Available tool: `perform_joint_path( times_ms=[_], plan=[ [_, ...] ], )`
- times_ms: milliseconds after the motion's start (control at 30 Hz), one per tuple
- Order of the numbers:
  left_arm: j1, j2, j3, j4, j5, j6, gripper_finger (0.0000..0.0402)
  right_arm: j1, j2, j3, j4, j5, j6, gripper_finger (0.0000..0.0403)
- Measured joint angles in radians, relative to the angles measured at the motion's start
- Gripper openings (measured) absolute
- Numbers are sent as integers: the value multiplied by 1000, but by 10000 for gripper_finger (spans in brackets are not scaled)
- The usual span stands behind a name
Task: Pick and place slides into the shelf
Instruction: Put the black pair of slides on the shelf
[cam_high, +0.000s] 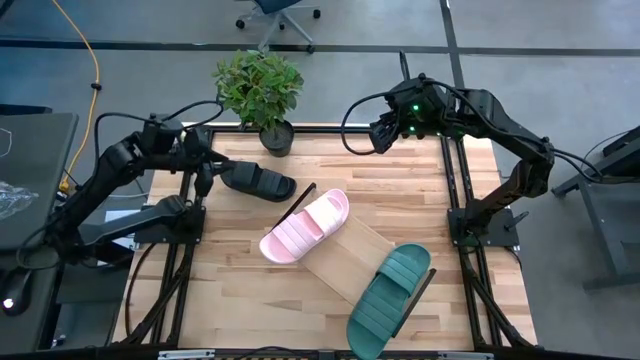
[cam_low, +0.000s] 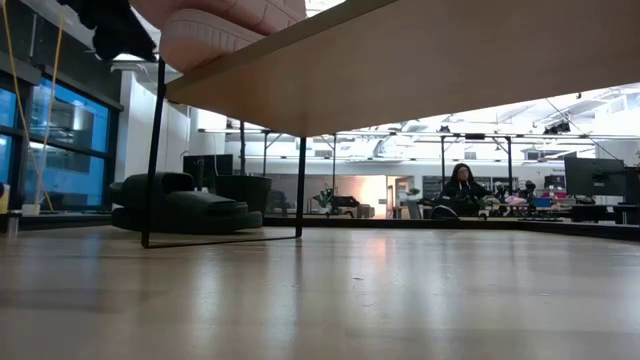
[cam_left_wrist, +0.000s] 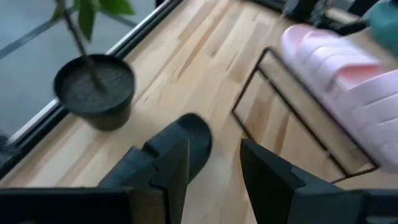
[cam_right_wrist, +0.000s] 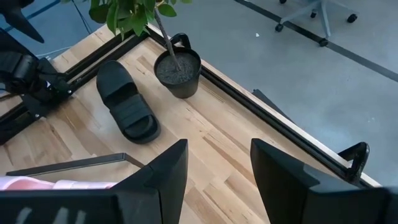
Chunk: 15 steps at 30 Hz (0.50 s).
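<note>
Spanning the pale slatted-wood bench (cam_high: 400, 195), a light plank shelf (cam_high: 345, 262) bearing pink (cam_high: 305, 227) and teal (cam_high: 390, 300) rubbery slides, black slide (cam_high: 258, 180) by potted plant (cam_high: 262, 95), left gripper (cam_high: 203, 178) and right gripper (cam_high: 380, 135) jaws apart, empty, low view alone showing a seated person (cam_low: 462, 185) in the office behind.

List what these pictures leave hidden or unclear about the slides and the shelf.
- Low view: the picture's top edge cuts off the pink slide's top; only its sole and part of its strap show.
- Left wrist view: the left gripper's fingers cover much of the black slide.
- Right wrist view: the pink slide is cut off by the edge.
- High view: whether the green slide lies fully on the shelf.
</note>
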Motion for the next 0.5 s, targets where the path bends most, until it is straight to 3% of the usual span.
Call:
perform_joint_path(
  times_ms=[267, 500],
  plan=[
    [51, 27, 0, -20, -14, 61, 133, 0, 0, 0, 0, 0, 13, 167],
    [55, 67, 0, -92, -114, 90, 133, 0, 0, 0, 0, 0, 19, 167]
  ],
)
